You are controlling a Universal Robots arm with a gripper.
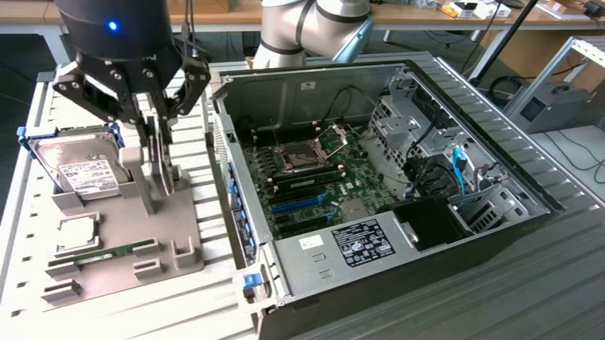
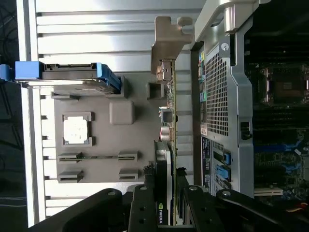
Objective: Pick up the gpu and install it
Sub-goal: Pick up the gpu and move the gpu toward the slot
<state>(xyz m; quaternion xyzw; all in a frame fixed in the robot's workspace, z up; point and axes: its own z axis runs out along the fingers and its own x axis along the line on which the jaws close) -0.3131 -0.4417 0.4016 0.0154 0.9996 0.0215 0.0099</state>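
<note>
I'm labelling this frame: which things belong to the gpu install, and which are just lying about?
In the job: gpu, gripper, computer case.
Lying about: hard drive, memory stick, processor chip.

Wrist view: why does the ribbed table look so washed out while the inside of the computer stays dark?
In the wrist view, light glares off the ribbed table, while the interior of the computer case sits in shadow; in the exterior view, lighting is more even, with a blue light glowing above the gripper.
</note>
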